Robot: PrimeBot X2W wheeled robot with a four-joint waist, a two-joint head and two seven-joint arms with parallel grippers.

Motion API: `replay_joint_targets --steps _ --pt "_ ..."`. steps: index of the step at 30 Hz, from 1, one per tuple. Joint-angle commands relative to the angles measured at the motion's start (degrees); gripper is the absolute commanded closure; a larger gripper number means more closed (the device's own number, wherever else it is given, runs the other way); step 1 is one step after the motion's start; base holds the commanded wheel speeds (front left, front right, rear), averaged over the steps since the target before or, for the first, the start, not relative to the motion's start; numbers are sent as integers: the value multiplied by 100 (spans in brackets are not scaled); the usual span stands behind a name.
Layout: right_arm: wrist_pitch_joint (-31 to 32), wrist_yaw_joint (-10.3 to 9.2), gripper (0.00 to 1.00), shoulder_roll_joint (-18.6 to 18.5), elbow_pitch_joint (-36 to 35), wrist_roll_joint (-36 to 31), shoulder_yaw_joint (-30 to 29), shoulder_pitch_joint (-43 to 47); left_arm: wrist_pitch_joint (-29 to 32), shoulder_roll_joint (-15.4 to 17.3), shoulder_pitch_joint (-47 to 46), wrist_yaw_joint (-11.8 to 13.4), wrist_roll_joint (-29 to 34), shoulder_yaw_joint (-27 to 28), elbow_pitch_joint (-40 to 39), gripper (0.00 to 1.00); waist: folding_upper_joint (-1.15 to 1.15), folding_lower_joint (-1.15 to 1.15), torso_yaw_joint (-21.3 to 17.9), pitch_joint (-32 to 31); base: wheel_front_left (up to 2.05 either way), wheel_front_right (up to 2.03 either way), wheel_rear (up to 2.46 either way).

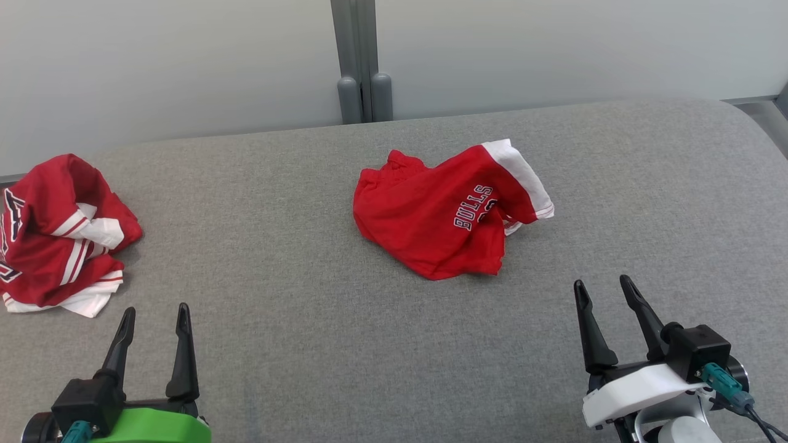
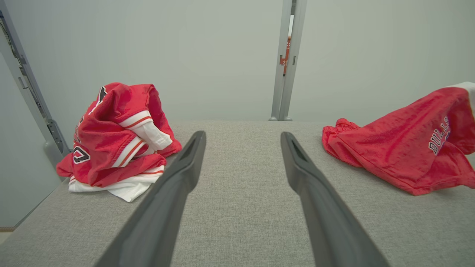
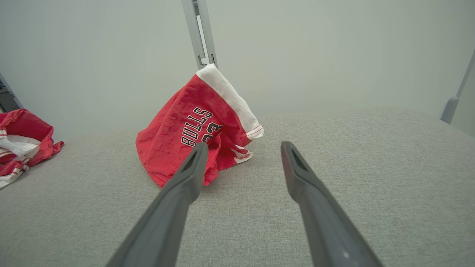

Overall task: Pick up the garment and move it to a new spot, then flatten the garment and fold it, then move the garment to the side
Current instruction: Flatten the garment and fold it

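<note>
A crumpled red garment [image 1: 443,212] with a white band and "BULLS" lettering lies in the middle of the grey padded surface [image 1: 308,320]. The left wrist view has it at the right [image 2: 404,148], and in the right wrist view it stands heaped just beyond the left finger [image 3: 193,137]. My left gripper [image 1: 155,319] rests open at the lower left, apart from it, with nothing between its fingers [image 2: 243,139]. Open too and holding nothing, my right gripper [image 1: 602,288] sits at the lower right, a short way in front of the garment's right end [image 3: 243,148].
A second red and white garment [image 1: 58,237] lies bunched at the surface's left edge, just beyond my left gripper [image 2: 118,141]. A pale wall with a grey post [image 1: 360,61] runs behind the surface. The surface's corner curves away at the far right.
</note>
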Motion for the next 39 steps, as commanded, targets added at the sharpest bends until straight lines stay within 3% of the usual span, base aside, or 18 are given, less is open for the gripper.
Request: replay_joint_targets --steps 1,24,31,39 --pt "-19 0 0 0 0 -8 3 -11 -1 18 54 -11 14 25 8 0 0 0 1 1 0 0 0" --pt "-19 0 0 38 6 0 39 -140 -2 -19 54 -11 99 117 10 0 0 0 43 -2 0 0 0" --pt "-19 0 0 -231 96 -89 256 -778 -1 -49 -135 -11 124 87 -2 0 0 0 147 142 0 0 0" --pt "-18 0 0 -820 645 -76 507 -1946 -1 -74 -393 -11 129 -21 5 0 0 0 368 420 0 0 0"
